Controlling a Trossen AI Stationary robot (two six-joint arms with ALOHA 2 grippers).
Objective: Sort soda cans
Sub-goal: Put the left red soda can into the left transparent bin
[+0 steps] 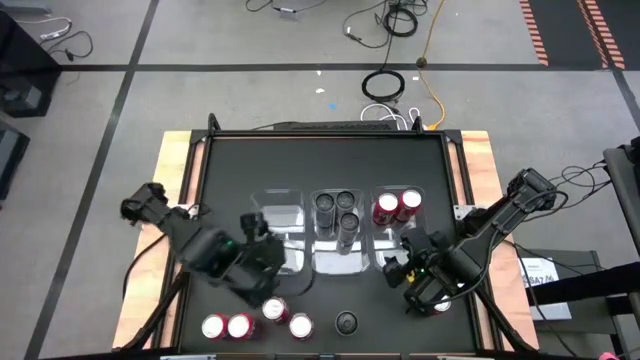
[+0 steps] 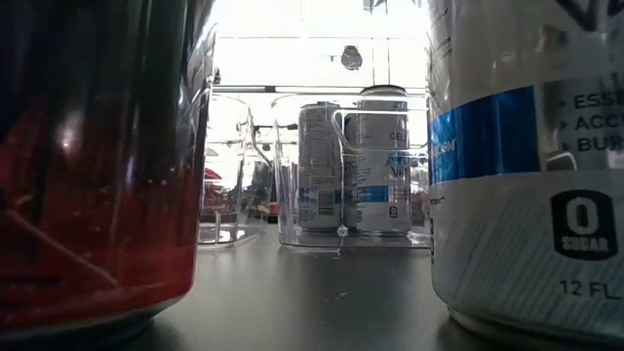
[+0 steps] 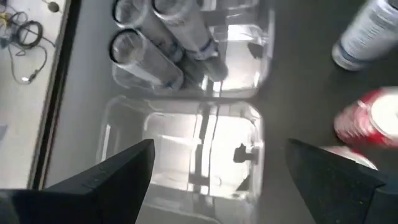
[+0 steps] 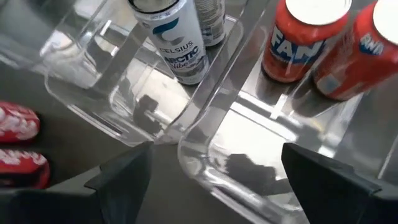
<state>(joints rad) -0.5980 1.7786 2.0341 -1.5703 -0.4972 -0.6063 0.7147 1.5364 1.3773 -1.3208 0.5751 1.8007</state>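
Three clear bins stand side by side mid-table. The left bin is empty, the middle bin holds three grey-topped soda cans, and the right bin holds two red cans. Several red cans and one dark can stand loose by the near edge. My left gripper hangs open above the empty bin, touching nothing. My right gripper hangs open over the right bin's empty near end, short of the red cans.
The low view is flanked by a red can close on the left and a silver-white can close on the right. Another can shows partly under my right arm. Wooden strips border the black table top.
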